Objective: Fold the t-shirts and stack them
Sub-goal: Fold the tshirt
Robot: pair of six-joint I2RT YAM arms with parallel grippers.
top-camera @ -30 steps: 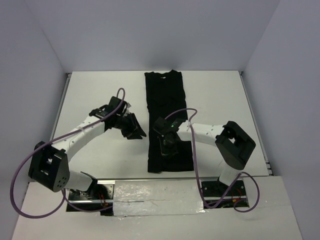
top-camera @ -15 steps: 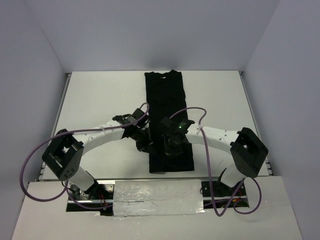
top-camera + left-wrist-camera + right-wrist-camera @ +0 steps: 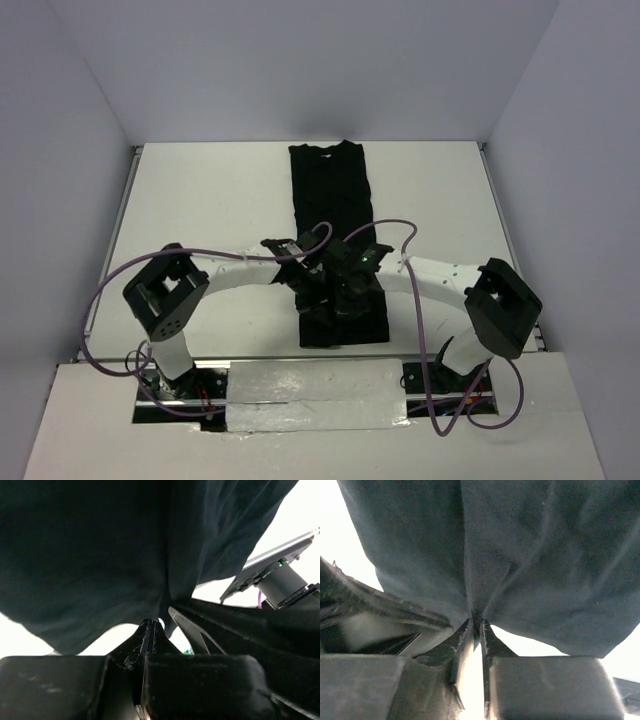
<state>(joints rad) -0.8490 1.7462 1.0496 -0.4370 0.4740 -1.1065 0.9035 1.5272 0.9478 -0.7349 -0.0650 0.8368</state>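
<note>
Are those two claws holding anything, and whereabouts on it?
Yes: the left claw and the right claw each pinch a small fold of the black t-shirt, in its near half.

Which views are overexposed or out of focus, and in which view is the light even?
Top external: even light, sharp, hardly any shadow on the table; the black t-shirt shows little detail. Left wrist: background blown out white, near fingers dark and blurred. Right wrist: same glare, cloth weave sharp.
</note>
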